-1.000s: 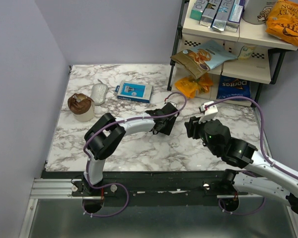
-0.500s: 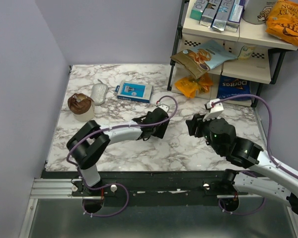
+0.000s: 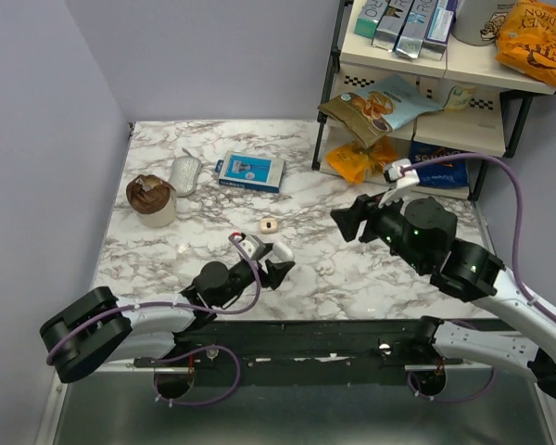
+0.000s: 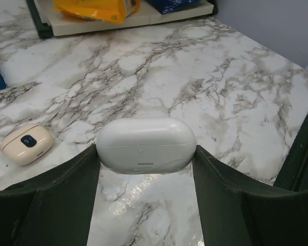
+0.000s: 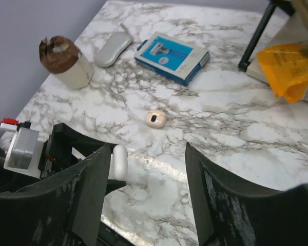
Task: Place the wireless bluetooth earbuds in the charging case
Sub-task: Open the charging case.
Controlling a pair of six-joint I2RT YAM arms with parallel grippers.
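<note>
From the overhead camera I see the left arm stretched low across the marble table (image 3: 148,250). The left gripper (image 3: 276,262) is clamped on the white oval case (image 3: 280,251) near the middle of the table. A cream round case (image 3: 269,225) lies just beyond it. The right gripper (image 3: 346,221) hangs above the table to the right with its jaws spread and nothing between them. A blue box (image 3: 250,171), a pale mouse-shaped object (image 3: 183,174) and a brown-topped cup (image 3: 151,199) sit at the far left. The snack shelf (image 3: 417,65) stands at the far right.

On my left wrist camera the oval case sits crosswise between the fingers (image 4: 66,179). Each end touches a pad and the lid is closed. It is lifted clear of the marble. The cream case lies to its left, well apart.

On my right wrist camera both fingers (image 5: 92,179) stand wide apart over bare marble. A tiny white piece (image 5: 184,195) lies near the right finger. It may be an earbud, but it is too small for me to tell.
</note>
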